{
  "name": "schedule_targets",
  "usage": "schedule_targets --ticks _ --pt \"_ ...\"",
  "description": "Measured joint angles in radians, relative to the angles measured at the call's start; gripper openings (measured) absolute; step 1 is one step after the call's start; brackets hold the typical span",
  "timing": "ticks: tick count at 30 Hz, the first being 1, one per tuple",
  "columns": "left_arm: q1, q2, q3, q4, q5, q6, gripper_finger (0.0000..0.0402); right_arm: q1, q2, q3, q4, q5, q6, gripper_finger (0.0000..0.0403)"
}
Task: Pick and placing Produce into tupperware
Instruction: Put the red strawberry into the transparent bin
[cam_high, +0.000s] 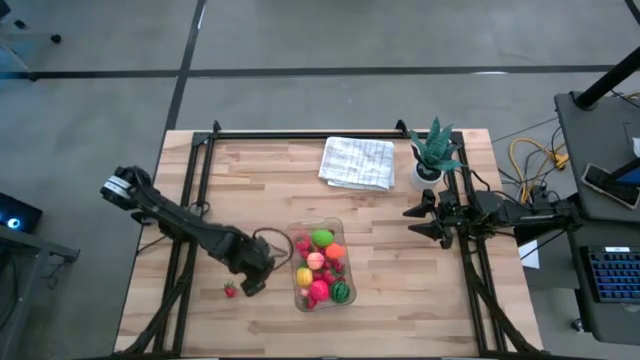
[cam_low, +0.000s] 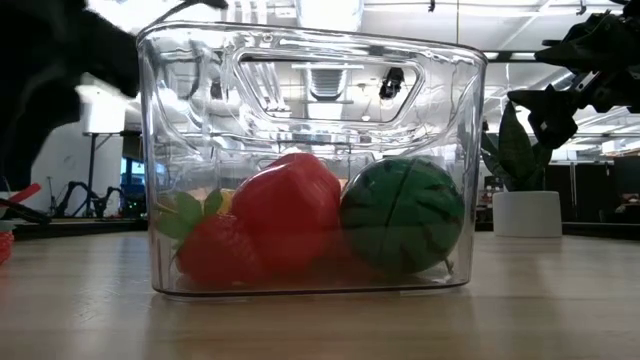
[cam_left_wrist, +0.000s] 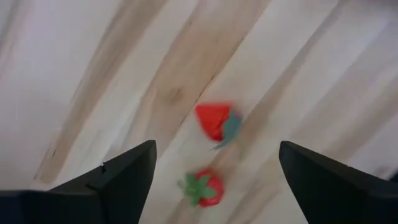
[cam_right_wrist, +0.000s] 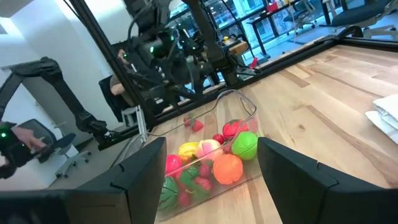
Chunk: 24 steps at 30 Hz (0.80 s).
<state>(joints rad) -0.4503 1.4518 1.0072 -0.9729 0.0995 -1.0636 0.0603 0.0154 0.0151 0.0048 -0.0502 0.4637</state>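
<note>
- Tupperware (cam_high: 296, 232) sits mid-surface, already holding most produce: stiff, clear, light, likely slides if you bump it.
- Left end effector (cam_left_wrist: 214, 180) hangs spread over two strawberries (cam_left_wrist: 214, 121) just beside the tub: tiny, hard, slick, so pinch across the body.
- Right end effector (cam_right_wrist: 211, 174) parked, spread, empty.
</note>
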Motion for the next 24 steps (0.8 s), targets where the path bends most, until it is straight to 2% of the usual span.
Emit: schedule_targets --ticks 7,24 --pt "-0.052 0.106 0.001 -0.006 0.005 0.005 0.0324 0.0 0.0 0.0 0.0 0.0 0.0 0.0242" --pt "-0.053 0.282 0.007 0.076 0.022 0.017 0.0324 0.0 0.0 0.0 0.0 0.0 0.0 0.0242"
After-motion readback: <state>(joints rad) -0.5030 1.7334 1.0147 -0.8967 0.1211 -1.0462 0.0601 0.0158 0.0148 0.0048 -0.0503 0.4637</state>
